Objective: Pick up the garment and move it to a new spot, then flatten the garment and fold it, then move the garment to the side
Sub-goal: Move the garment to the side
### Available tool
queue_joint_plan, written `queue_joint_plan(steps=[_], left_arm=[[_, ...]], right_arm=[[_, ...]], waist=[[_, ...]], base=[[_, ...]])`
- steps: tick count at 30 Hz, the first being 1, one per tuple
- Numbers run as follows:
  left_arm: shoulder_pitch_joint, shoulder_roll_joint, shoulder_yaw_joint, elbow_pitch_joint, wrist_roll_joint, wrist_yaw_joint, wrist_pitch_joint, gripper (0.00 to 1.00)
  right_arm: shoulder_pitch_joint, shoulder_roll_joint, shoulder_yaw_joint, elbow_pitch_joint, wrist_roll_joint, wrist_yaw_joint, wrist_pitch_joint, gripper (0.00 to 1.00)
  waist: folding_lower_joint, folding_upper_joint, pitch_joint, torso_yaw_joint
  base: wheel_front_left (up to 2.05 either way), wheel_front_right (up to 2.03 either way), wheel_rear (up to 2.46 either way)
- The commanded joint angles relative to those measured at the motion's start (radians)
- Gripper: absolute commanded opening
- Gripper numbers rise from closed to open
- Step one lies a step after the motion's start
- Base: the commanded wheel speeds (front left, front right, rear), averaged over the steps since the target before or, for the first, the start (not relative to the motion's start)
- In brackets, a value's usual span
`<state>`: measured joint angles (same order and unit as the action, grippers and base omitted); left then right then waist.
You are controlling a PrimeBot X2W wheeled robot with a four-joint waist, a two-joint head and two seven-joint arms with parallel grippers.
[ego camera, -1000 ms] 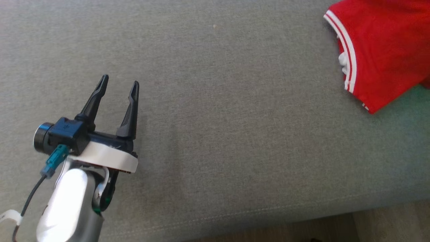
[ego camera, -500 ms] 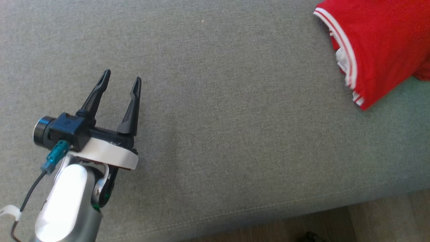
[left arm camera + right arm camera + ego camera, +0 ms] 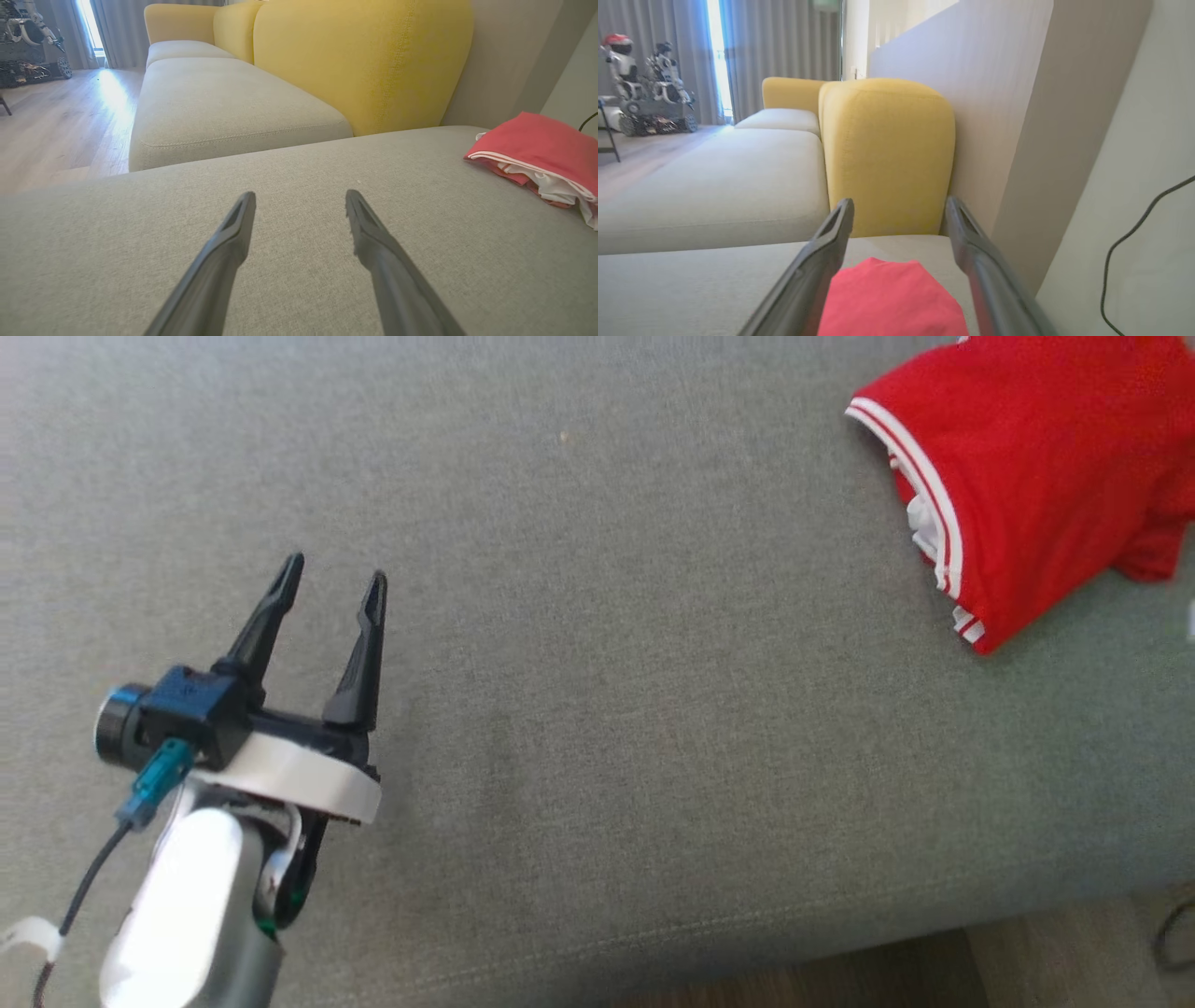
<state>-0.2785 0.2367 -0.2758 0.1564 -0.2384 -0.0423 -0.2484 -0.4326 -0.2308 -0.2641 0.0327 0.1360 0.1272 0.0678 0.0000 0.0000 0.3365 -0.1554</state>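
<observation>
Red garment with white-striped trim lies folded in a compact bundle at the far right of the grey seat cushion, with a white inner layer showing along its left edge. Left gripper sits at the near left over the cushion, well apart from the garment, its fingers spread with nothing between them. Right gripper fingers also stand apart, clamped on nothing; red cloth shows low between them in the right wrist view with the yellow backrest beyond, and contact with the cloth cannot be told.
</observation>
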Motion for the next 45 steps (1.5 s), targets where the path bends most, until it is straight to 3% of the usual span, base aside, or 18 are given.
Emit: queue_joint_plan(steps=[1,5,10,24,45], left_arm=[[0.0,0.016,0.041,-0.027,-0.011,0.009,-0.008,1.0],[0.02,0.005,0.048,-0.021,-0.026,0.021,-0.009,1.0],[0.042,-0.001,0.063,-0.012,-0.039,0.035,-0.011,1.0],[0.084,-0.009,0.103,0.011,-0.061,0.057,-0.013,1.0],[0.22,0.002,0.09,0.022,-0.056,0.069,-0.009,1.0]], right_arm=[[0.031,0.018,0.012,-0.069,-0.01,0.003,-0.015,1.0],[0.142,0.123,0.045,-0.173,-0.038,0.003,-0.052,1.0],[0.227,0.173,0.115,-0.196,-0.04,0.003,-0.1,1.0],[0.27,0.18,0.22,-0.08,-0.05,0.003,-0.175,1.0],[0.386,0.18,0.269,0.033,-0.042,0.003,-0.2,1.0]], waist=[[0.0,0.0,-0.028,0.011],[0.0,0.0,-0.067,0.04],[0.0,0.0,-0.1,0.089],[0.0,0.0,-0.161,0.186],[0.0,0.0,-0.295,0.184]], base=[[0.0,0.0,0.0],[0.0,0.0,0.0],[0.0,0.0,0.0],[0.0,0.0,0.0],[0.0,0.0,0.0]])
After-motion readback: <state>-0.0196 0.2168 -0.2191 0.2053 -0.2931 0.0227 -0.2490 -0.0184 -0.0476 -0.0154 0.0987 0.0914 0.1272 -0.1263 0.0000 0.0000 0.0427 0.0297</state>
